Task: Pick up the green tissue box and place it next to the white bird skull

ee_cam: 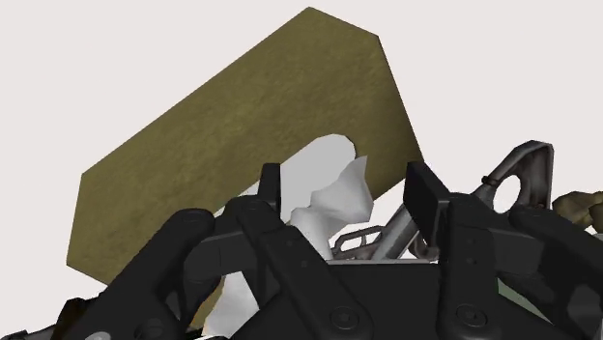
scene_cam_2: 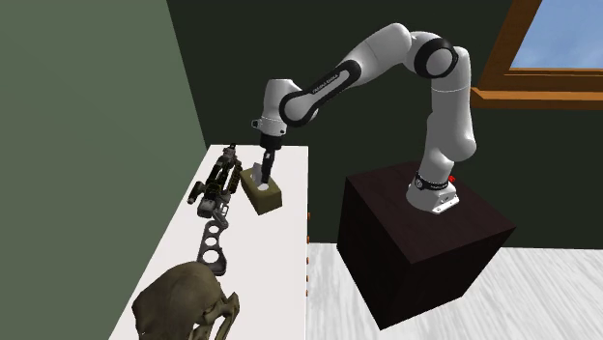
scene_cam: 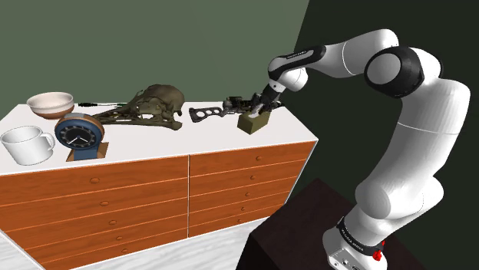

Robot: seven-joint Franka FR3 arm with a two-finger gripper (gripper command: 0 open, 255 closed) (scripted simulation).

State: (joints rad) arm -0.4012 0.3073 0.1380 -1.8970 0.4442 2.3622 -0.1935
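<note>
Your gripper (ee_cam: 346, 181), fingers spread apart either side of the white tissue (ee_cam: 333, 198), olive tissue box (ee_cam: 242, 135) just below, black tool (scene_cam_2: 217, 185) alongside.

No legible text, clock (scene_cam: 77, 136) dial marks perhaps numerals, too small to read

Glossy white rounded links and black joints (scene_cam: 396, 73) form the arm (scene_cam: 426, 123), with a lettered dark band (scene_cam: 355, 233) and red spot (scene_cam: 378, 247) at its base. The all-black gripper (ee_cam: 348, 193) shows round screws (ee_cam: 340, 317).
</note>
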